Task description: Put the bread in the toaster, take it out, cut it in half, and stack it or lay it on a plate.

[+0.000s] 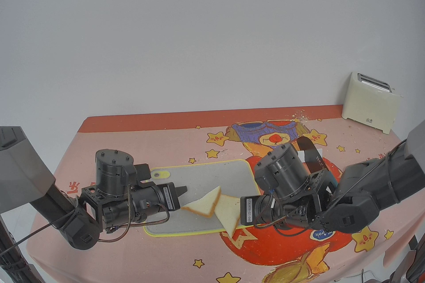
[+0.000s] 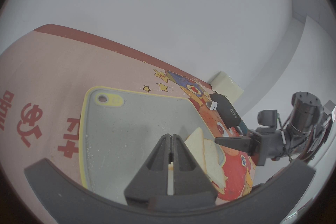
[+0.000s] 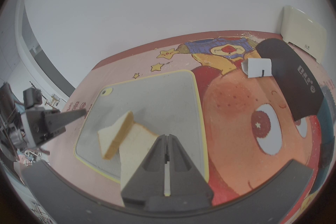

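Stacking looks to be the step in hand: the bread lies as two triangular halves at the near edge of the cutting board [image 1: 208, 175], so the cut is judged done. The left half [image 1: 204, 203] stands tilted on its cut edge, leaning against the right half [image 1: 228, 213], which lies flat with its near corner hanging over the board's yellow rim.

The left gripper [image 1: 182, 189] is low over the board, just beside the tilted half but apart from it, with its fingers pressed together and nothing between them. The right gripper [image 3: 167, 137] is at the flat half's outer edge, its fingers likewise closed and empty.

Neither half is in a grasp, so the next move probably calls for one gripper to spread its fingers and take a half by its thin edge. The tilted piece offers the easier grip. The flat one would need a finger slid beneath it, most easily at the overhanging corner.

Farther out, a black knife [image 3: 290, 77] lies on the tablecloth [image 1: 146, 138] past the board's right side. The toaster [image 1: 369, 102] stands at the far right corner, well apart from the work.
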Controlling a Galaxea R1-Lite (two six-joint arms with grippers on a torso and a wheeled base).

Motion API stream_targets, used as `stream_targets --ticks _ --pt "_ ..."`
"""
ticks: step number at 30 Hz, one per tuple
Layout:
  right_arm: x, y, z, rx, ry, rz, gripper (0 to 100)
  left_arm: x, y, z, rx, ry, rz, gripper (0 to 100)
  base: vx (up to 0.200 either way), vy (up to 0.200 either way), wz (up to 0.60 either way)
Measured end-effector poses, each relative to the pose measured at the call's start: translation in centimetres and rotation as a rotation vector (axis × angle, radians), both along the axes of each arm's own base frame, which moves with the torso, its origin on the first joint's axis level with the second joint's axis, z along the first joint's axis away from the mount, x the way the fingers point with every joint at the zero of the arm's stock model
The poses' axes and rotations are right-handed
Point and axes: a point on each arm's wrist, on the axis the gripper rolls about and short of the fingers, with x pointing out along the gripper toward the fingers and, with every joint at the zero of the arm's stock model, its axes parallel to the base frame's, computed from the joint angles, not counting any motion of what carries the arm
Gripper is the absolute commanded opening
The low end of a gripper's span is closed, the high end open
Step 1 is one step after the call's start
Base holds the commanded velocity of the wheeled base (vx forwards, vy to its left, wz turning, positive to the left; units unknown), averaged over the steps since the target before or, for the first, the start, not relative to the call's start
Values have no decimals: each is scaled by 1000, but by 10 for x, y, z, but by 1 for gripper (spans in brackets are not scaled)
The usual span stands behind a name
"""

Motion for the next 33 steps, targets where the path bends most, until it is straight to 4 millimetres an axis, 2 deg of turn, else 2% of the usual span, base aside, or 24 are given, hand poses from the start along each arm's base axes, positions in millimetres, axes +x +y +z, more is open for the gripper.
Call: stream_targets --ticks 7,18,33 --pt "-2 -1 -3 -8 7 3 0 13 -7 -10 6 10 0 0 0 0 0" --pt "1 4 -7 -10 6 5 0 15 -10 -16 14 22 -5 0 0 0 0" --pt "-6 13 -10 -11 12 37 0 -11 -14 -26 45 71 -58 0 0 0 0"
